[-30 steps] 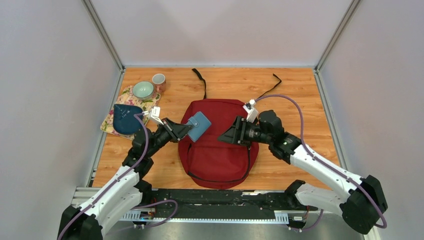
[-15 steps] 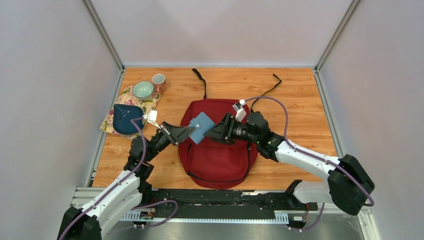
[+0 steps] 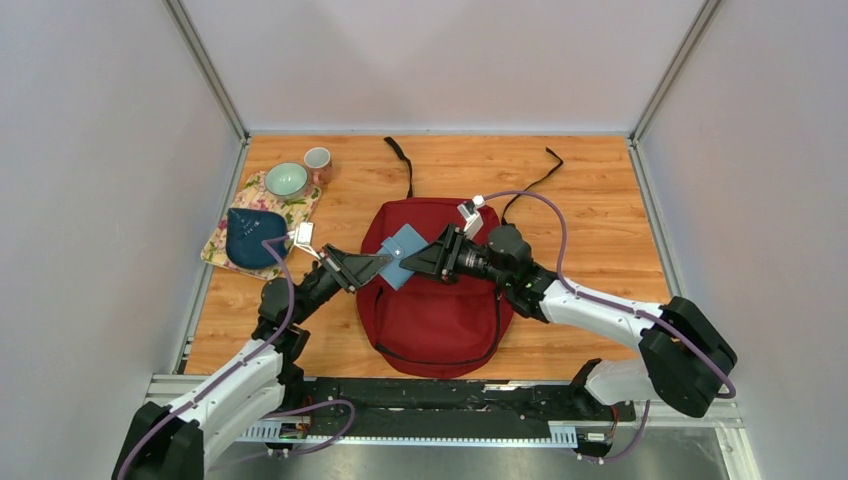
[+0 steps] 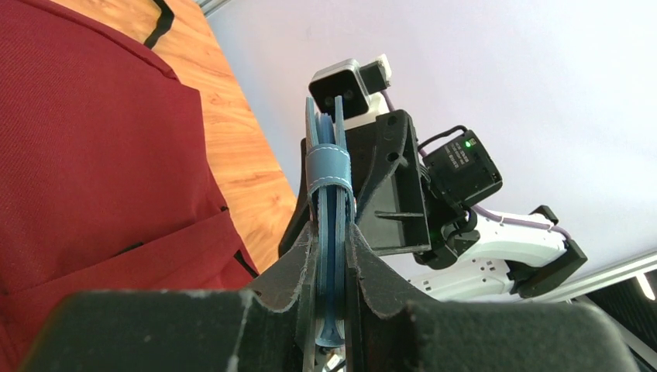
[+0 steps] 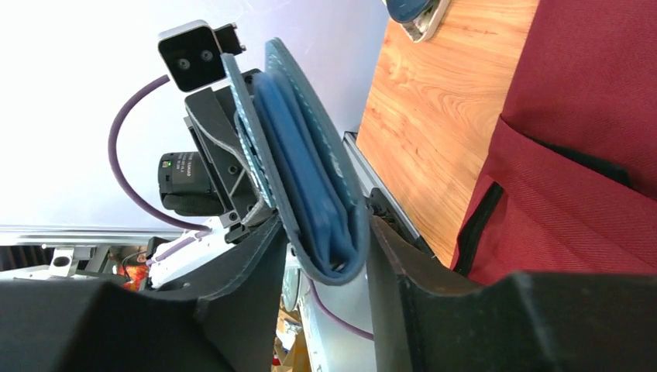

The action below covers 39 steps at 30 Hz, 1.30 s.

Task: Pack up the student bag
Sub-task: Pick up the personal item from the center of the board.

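Left gripper is clamped narrow on the near-left edge of the wallet; left wrist view shows the wallet edge-on, pinched between both pads. Right gripper comes in from the opposite side and has the wallet's other end between its fingers. In the right wrist view both fingers are still open around the wallet's end, not yet closed on it. The wallet is off the surface, above the upper left part of the bag. The bag lies flat at mid bench, pocket side up, straps trailing toward the far wall. Pouch sits on a floral cloth at far left, well apart from the bag, with a bowl and mug behind it.
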Tool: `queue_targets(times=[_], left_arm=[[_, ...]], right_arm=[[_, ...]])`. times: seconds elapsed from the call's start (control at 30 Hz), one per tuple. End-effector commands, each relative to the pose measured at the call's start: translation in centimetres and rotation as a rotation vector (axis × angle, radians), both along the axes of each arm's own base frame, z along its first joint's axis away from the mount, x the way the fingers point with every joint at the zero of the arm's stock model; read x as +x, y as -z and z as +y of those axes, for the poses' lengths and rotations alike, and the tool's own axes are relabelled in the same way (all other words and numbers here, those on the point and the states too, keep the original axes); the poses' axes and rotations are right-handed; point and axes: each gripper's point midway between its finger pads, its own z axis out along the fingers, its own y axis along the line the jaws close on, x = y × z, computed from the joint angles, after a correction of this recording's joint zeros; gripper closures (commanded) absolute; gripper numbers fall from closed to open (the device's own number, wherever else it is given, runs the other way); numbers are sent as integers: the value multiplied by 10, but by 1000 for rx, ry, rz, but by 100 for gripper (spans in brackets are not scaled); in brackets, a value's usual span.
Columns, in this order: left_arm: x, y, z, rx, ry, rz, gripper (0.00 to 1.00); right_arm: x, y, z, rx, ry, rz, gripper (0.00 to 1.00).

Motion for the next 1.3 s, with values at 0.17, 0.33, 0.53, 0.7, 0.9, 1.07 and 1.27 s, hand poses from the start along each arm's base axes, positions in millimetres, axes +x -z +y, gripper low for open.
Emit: queue_targets(times=[0.17, 0.33, 0.53, 0.7, 0.9, 1.07, 1.27], left_arm=[[-17, -20, -5, -54, 78, -86, 100], [-6, 4, -8, 58, 56, -14, 66], [1, 14, -13, 232, 70, -6, 37], [6, 2, -8, 384, 48, -90, 21], [-1, -7, -13, 436, 109, -163, 21], [-9, -12, -26, 361, 203, -174, 20], [-26, -21, -37, 271, 341, -202, 20]], right_arm=[[3, -39, 7, 115, -10, -100, 86], [0, -35, 3, 85, -14, -108, 100], [-8, -35, -11, 22, -5, -165, 100], [-11, -39, -23, -79, 0, -251, 100], [-23, -47, -32, -100, -28, -305, 100], [-30, -47, -32, -92, -62, -308, 100], [-35, -47, -31, -75, -84, -302, 100]])
